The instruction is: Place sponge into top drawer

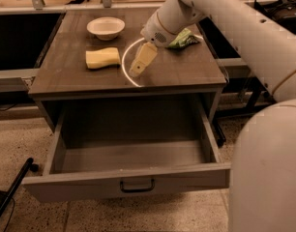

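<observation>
One sponge lies on the tabletop, left of centre, just near of the one white bowl. One gripper points down over the middle of the top, right of the sponge and apart from it; spread or pressed together, cannot tell. One green snack bag sits far right. The one top drawer stands pulled open below.

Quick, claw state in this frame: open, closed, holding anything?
Claw: open or closed cannot be told, holding nothing; it hangs over the tabletop beside the sponge, apart from it.
</observation>
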You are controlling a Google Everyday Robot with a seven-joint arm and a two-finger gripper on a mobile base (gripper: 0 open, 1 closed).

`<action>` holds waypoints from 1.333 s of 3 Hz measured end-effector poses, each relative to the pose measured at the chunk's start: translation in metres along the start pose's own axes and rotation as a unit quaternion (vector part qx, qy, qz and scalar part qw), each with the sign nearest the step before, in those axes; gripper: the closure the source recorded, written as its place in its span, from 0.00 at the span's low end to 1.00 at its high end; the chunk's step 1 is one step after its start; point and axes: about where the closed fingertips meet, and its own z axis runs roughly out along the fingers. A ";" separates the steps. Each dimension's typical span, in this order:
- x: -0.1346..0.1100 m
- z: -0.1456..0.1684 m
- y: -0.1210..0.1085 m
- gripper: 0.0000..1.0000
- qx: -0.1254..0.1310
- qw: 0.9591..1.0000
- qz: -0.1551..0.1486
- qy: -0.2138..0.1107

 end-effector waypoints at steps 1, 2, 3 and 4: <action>-0.017 0.027 -0.007 0.00 -0.024 1.000 -0.011 -0.003; -0.031 0.048 -0.009 0.00 -0.045 0.999 -0.025 0.003; -0.047 0.067 -0.005 0.00 -0.068 0.997 -0.045 0.014; -0.059 0.088 0.001 0.00 -0.097 0.993 -0.060 0.026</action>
